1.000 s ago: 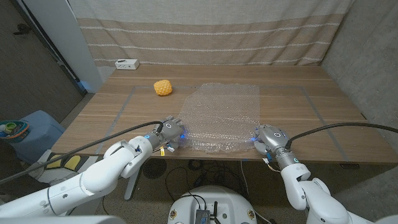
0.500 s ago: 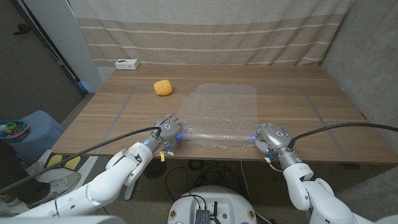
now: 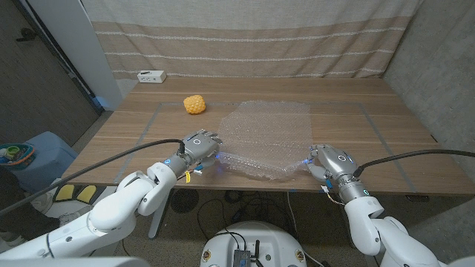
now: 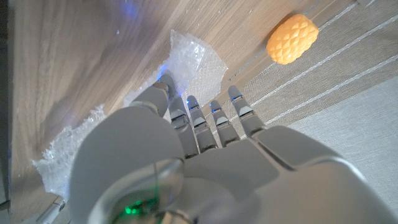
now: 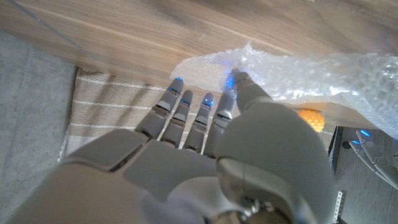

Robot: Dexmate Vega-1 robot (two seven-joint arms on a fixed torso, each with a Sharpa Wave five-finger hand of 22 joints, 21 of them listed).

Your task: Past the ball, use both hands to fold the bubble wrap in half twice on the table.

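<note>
A clear sheet of bubble wrap [image 3: 267, 133] lies on the wooden table [image 3: 371, 126], across its middle. Its near edge is raised off the wood and sags between my two hands. My left hand [image 3: 200, 144] pinches the near left corner, the thumb against the bubble wrap [image 4: 194, 59] in the left wrist view. My right hand [image 3: 331, 160] pinches the near right corner, and the bubble wrap [image 5: 298, 71] bunches at its thumb. A yellow dimpled ball [image 3: 194, 104] sits at the back left, apart from the sheet, and shows as the ball [image 4: 292, 38] beyond my left hand [image 4: 199, 162].
A white power strip [image 3: 151, 76] lies at the table's far left corner against the striped curtain. Thin tape lines [image 3: 148, 127] mark a rectangle on the wood. The near table edge runs just below both hands.
Both hands have risen a little from the near table edge, taking the wrap's near corners with them. The near edge has lifted and curled.
</note>
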